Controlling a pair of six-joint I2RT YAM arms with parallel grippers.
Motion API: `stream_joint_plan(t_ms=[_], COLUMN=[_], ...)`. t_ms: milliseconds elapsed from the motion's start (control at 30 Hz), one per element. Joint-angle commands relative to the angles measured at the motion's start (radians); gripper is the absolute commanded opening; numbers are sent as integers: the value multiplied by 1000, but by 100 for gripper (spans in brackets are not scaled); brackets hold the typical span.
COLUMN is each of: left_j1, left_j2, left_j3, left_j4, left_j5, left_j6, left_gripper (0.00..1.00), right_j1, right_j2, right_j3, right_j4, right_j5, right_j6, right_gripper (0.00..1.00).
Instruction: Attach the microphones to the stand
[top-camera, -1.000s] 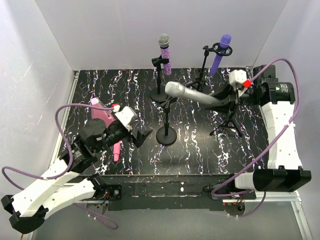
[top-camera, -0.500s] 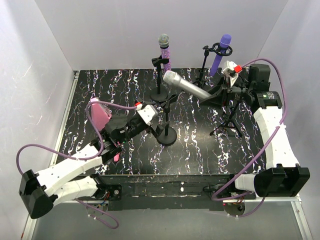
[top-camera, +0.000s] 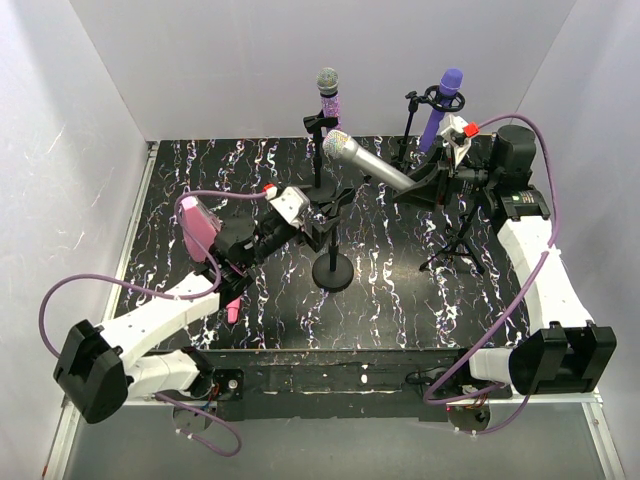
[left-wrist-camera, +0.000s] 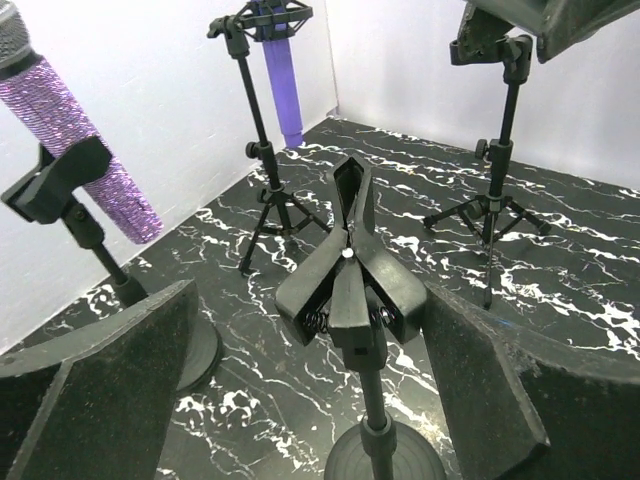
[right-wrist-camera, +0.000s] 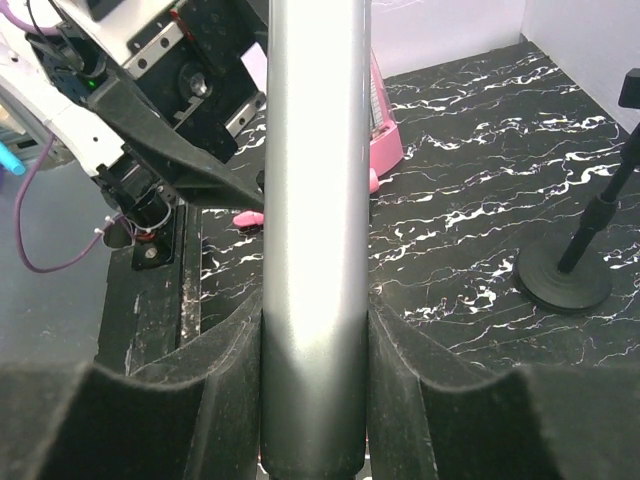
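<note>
My right gripper (top-camera: 420, 184) is shut on the handle of the silver-grey microphone (top-camera: 372, 166), held tilted above the table with its mesh head up and to the left; its body fills the right wrist view (right-wrist-camera: 315, 200). My left gripper (top-camera: 318, 210) is open, its fingers (left-wrist-camera: 100, 385) on either side of the empty clip (left-wrist-camera: 350, 270) of the centre round-base stand (top-camera: 332, 270). The glittery microphone (top-camera: 330, 108) sits in the back round-base stand. The purple microphone (top-camera: 440, 105) sits in the back tripod stand. The pink microphone (top-camera: 233, 305) lies on the table, partly hidden by my left arm.
An empty tripod stand (top-camera: 460, 240) stands at the right, below my right wrist, and shows in the left wrist view (left-wrist-camera: 500, 170). A pink wedge-shaped object (top-camera: 200, 228) rests at the left beside my left arm. White walls close off the left, back and right.
My left gripper has moved right and forward until its open fingers flank the centre stand's clip. My right gripper has moved the silver microphone slightly down and toward the back.
</note>
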Motion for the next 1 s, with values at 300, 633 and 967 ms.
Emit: stream_joint_plan(t_ms=[300,633,967], left_j1=[31,128,178], left_j2=[92,91,120], left_j3=[52,49,43], left_j4=[110,84,142], left_j5=[160,324,477], left_j6=[-91,-153,-268], left_gripper=[63,2,1], right_j1=[10,62,193], right_j2=[31,128,244], right_j3=[-74,-141,-155], right_j4=[196,308,270], right_j5=[14,-80,-154], right_j6=[45,-13,-161], right_gripper=[1,1,1])
